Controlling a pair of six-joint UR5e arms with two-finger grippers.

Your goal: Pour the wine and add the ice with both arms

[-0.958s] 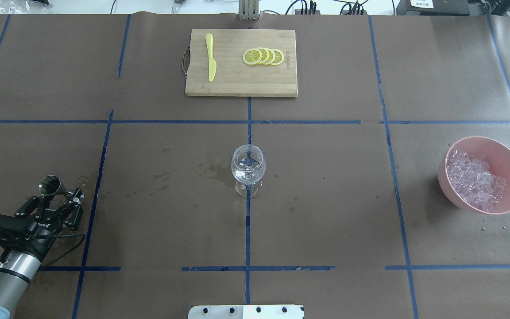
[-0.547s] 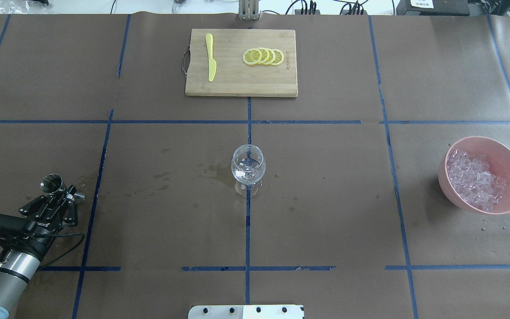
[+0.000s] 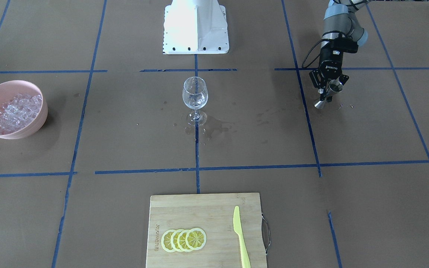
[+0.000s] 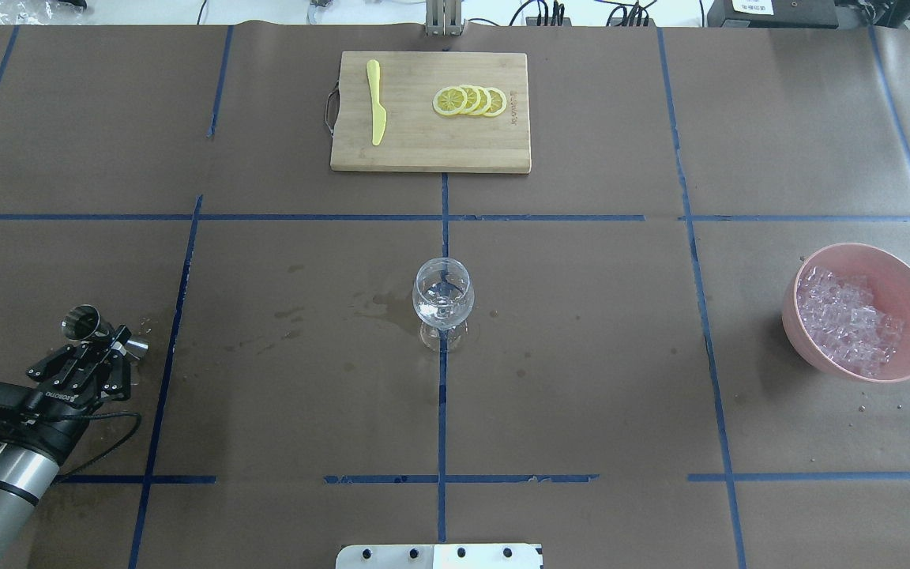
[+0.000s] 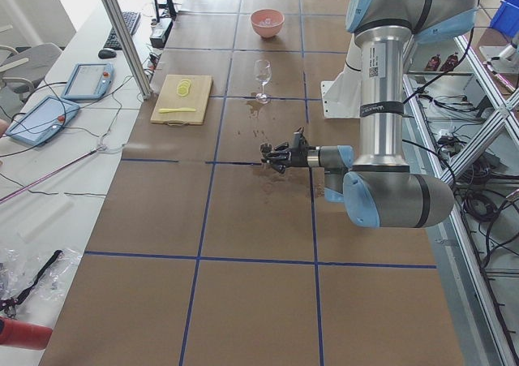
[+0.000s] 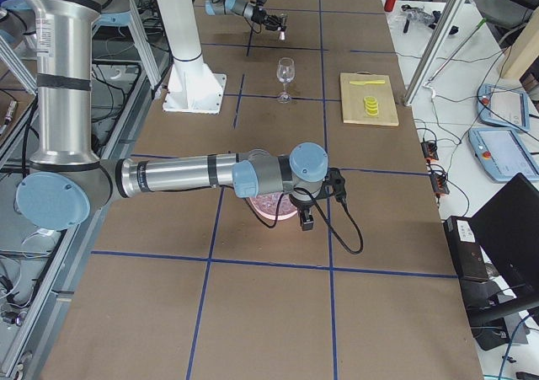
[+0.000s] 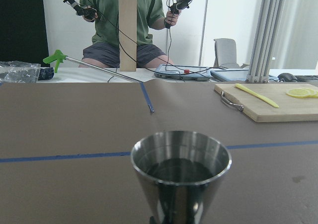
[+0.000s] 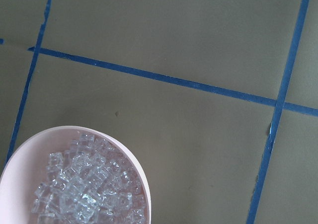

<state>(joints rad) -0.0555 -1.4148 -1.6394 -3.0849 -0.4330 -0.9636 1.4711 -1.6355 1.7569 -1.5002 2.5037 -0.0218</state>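
My left gripper [image 4: 113,341] is shut on a steel jigger [image 4: 82,322] at the near left of the table and holds it tilted. The same gripper [image 3: 327,94] and jigger [image 3: 334,87] show in the front-facing view. The left wrist view shows the jigger [image 7: 181,184]. A clear wine glass [image 4: 443,296] stands at the table's centre. Ice cubes [image 4: 846,320] fill a pink bowl [image 4: 909,273] at the right. My right gripper [image 6: 305,218] shows only in the exterior right view, above the bowl; I cannot tell whether it is open. Its wrist view shows the ice [image 8: 89,189].
A bamboo cutting board [image 4: 423,146] at the far centre carries lemon slices [image 4: 471,100] and a yellow knife [image 4: 376,103]. Wet stains [image 4: 380,304] lie left of the glass. Droplets [image 4: 909,407] lie by the bowl. The white base block [image 3: 196,26] stands at the near edge.
My left gripper with the jigger has risen a little. The jigger's cup looks about the same size. The glass and bowl have not moved.
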